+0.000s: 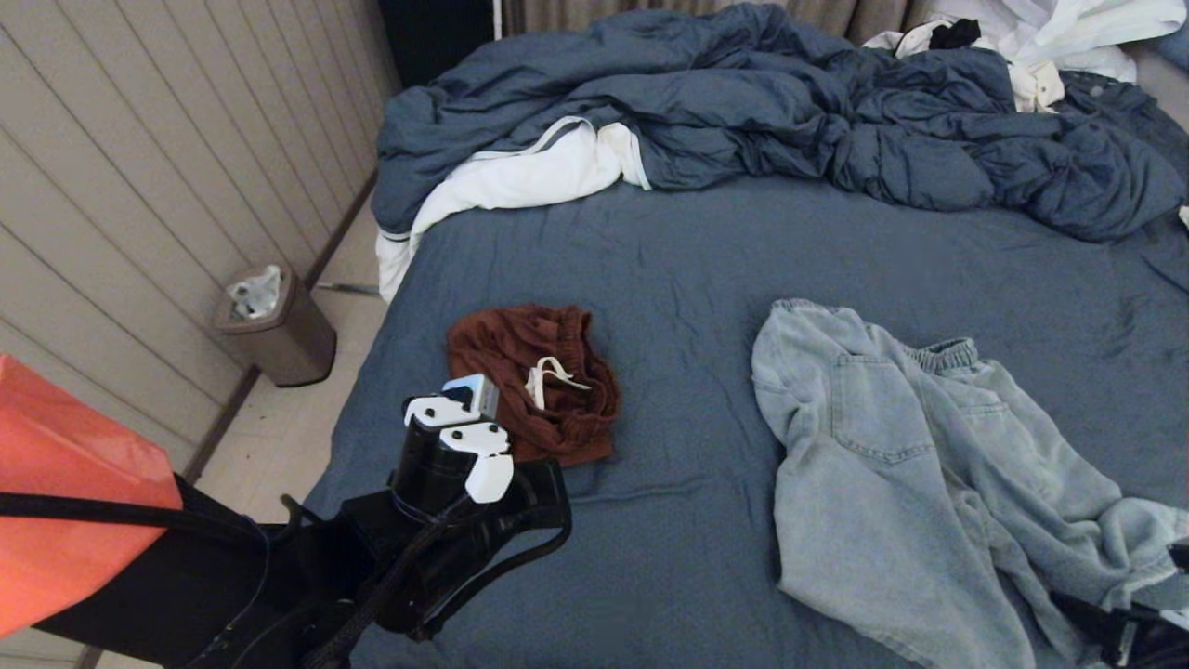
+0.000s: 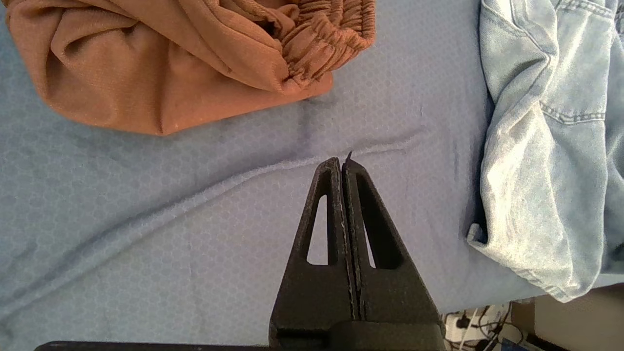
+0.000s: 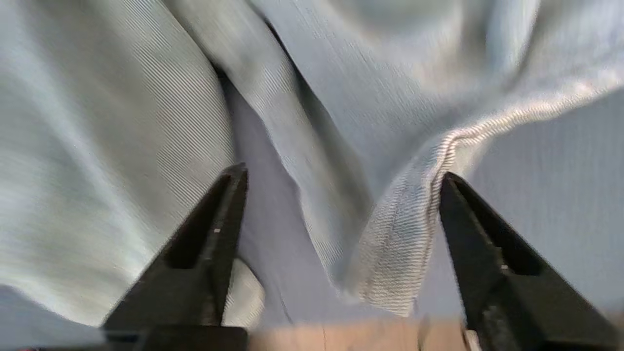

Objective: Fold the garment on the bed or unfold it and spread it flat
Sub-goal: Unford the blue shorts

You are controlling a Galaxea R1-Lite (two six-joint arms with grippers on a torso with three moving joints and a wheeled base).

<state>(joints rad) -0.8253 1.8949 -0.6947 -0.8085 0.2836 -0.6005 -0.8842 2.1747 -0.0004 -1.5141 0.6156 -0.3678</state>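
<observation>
A light blue denim garment [image 1: 910, 483] lies rumpled on the right of the bed's slate-blue sheet [image 1: 669, 260]. Its hem corner [image 3: 390, 243] hangs between the wide-apart jaws of my right gripper [image 3: 343, 171], which is open and does not pinch it. That gripper sits at the bed's near right edge, almost out of the head view. A crumpled brown pair of shorts [image 1: 534, 381] with a white drawstring lies on the left. My left gripper [image 2: 341, 163] is shut and empty over bare sheet [image 2: 146, 219], between the brown shorts [image 2: 170, 63] and the denim [image 2: 536, 146].
A rumpled blue duvet [image 1: 790, 102] and white linens [image 1: 520, 177] are heaped along the far side of the bed. Left of the bed are floor, a small bin [image 1: 279, 325] by the panelled wall and an orange object [image 1: 65, 483].
</observation>
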